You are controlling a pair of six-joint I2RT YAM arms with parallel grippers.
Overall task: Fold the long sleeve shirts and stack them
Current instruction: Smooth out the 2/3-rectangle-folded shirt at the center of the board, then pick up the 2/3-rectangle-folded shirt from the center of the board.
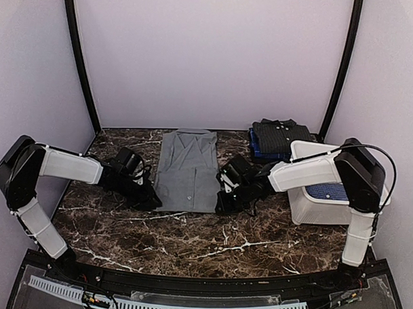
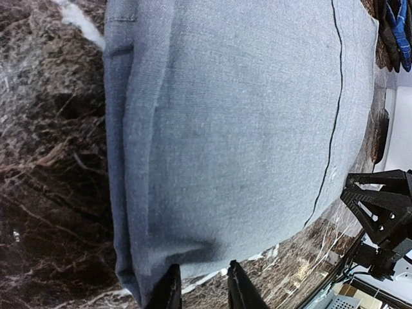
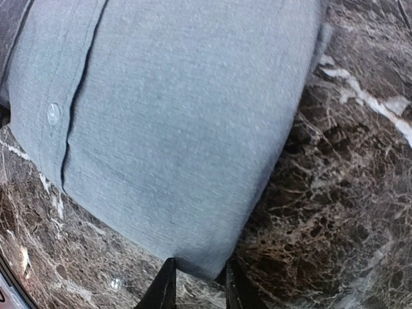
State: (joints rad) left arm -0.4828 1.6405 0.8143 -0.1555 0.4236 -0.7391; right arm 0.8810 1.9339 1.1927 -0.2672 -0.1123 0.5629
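A mid-grey long sleeve shirt (image 1: 187, 171) lies flat in the middle of the table, sleeves folded in, collar at the far end. My left gripper (image 1: 152, 200) is at its near left corner. In the left wrist view the gripper (image 2: 203, 286) is open, with the shirt (image 2: 238, 129) hem just at its fingertips (image 2: 168, 293). My right gripper (image 1: 222, 201) is at the near right corner. In the right wrist view it (image 3: 198, 283) is open and the shirt (image 3: 174, 129) corner lies between its fingers. A dark dotted shirt (image 1: 278, 137) lies folded on a blue one at the back right.
A white plastic tub (image 1: 303, 205) stands at the right edge, with blue dotted cloth (image 1: 327, 192) inside it. The folded stack sits just behind the tub. Dark marble table (image 1: 190, 242) extends in front of the shirt. My right arm (image 2: 380, 206) shows in the left wrist view.
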